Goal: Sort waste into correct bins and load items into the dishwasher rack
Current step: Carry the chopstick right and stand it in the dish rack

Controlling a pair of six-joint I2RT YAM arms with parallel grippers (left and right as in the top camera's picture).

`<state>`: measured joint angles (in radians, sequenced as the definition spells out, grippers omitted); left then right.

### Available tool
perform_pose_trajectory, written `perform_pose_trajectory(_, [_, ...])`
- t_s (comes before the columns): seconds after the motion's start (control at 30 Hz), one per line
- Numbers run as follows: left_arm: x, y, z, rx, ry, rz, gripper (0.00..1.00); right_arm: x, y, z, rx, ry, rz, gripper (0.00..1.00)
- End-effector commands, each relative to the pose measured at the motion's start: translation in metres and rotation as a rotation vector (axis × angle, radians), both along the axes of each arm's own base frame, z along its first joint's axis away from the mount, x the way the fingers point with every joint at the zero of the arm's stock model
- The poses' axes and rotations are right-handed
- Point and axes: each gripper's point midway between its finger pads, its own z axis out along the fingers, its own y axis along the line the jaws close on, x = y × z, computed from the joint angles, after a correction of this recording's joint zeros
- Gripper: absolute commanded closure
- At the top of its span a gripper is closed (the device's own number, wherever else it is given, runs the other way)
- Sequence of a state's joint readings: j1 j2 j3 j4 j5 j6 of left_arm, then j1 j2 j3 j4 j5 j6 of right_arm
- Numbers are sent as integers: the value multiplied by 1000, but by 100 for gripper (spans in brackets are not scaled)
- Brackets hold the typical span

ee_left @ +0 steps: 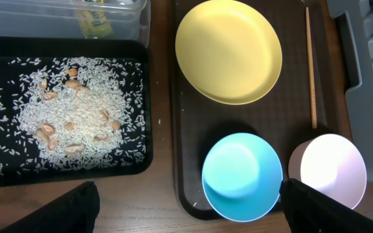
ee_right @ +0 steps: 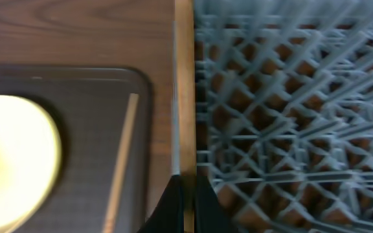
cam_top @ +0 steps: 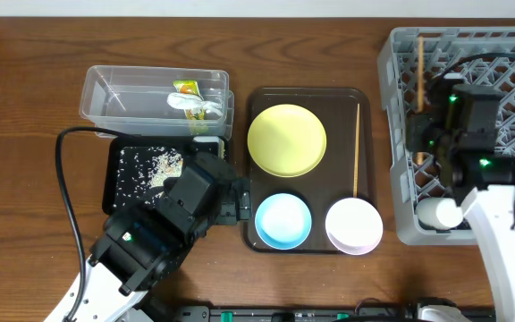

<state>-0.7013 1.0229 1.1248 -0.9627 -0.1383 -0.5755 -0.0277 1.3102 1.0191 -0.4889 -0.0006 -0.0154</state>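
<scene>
Closest to the right wrist lens is the right gripper [ee_right: 186, 204], its jaws narrow and pinched on a chopstick [ee_right: 185, 97]. This chopstick runs along the left wall of the rack [ee_right: 290, 116]. I judge it is over the rack but not yet let go.

The waste part looks finished. The wrapper [cam_top: 186, 88] and the white scrap [cam_top: 200, 108] are inside the tub [cam_top: 105, 98], and the rice [cam_top: 150, 168] is spread in the black tray [cam_top: 113, 192]. The cup [cam_top: 440, 212] seems to lie on its side in the near left corner of the rack.

Left to load are the second chopstick [cam_top: 358, 148], the plate [cam_top: 286, 140], the blue bowl [cam_top: 282, 220] and the pink bowl [cam_top: 354, 224]. All four are on the brown tray [cam_top: 342, 97].

The left gripper [ee_left: 188, 194] is spread wide and holds nothing. It hovers above the left edge of the brown tray, just beside the blue bowl.

The left wrist view shows brownish nut-like bits mixed in the rice, where the overhead view gives only white specks. Only the overhead view shows the cup. The right wrist view, although blurred, shows the grasp on the chopstick, which can also be seen from above.
</scene>
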Motion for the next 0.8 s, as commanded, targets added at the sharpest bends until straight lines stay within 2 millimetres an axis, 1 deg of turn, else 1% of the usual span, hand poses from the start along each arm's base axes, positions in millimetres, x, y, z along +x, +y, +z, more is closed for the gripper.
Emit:
perform_pose_trajectory(0.0, [2,3,5,5,-20,9,9,9,-27,-17,-82,38,-29,99])
perform_pose_trajectory(0.07, [2,3,5,5,-20,9,9,16,-40,-27,-106,50,-68,99])
perform_pose_trajectory(0.1, [2,3,5,5,-20,9,9,19,-42,-32,-106,56,-73,99])
perform_pose_trajectory(0.2, [2,3,5,5,-20,9,9,22,-42,-47,-101,91,-69,99])
perform_pose_trajectory(0.27, [2,3,5,5,-20,9,9,22,-40,-53,-100,108,-65,99])
perform_pose_trajectory(0.3, [2,3,5,5,-20,9,9,22,-39,-54,-100,111,-61,98])
perform_pose_trajectory(0.33, [2,3,5,5,-20,9,9,22,-38,-54,-100,111,-60,91])
perform_pose_trajectory(0.4, [2,3,5,5,-20,9,9,23,-36,-50,-95,98,-53,81])
perform_pose_trajectory(0.43, [2,3,5,5,-20,9,9,23,-33,-46,-85,87,-44,74])
perform_pose_trajectory(0.5, [2,3,5,5,-20,9,9,23,-27,-39,-57,64,-21,67])
perform_pose_trajectory(0.6, [2,3,5,5,-20,9,9,19,-22,-25,-18,31,-25,62])
perform_pose_trajectory(0.63, [2,3,5,5,-20,9,9,16,-21,-18,-3,19,-40,59])
perform_pose_trajectory(0.67, [2,3,5,5,-20,9,9,15,-21,-15,3,14,-46,59])
perform_pose_trajectory(0.77, [2,3,5,5,-20,9,9,8,-15,4,26,-30,-31,57])
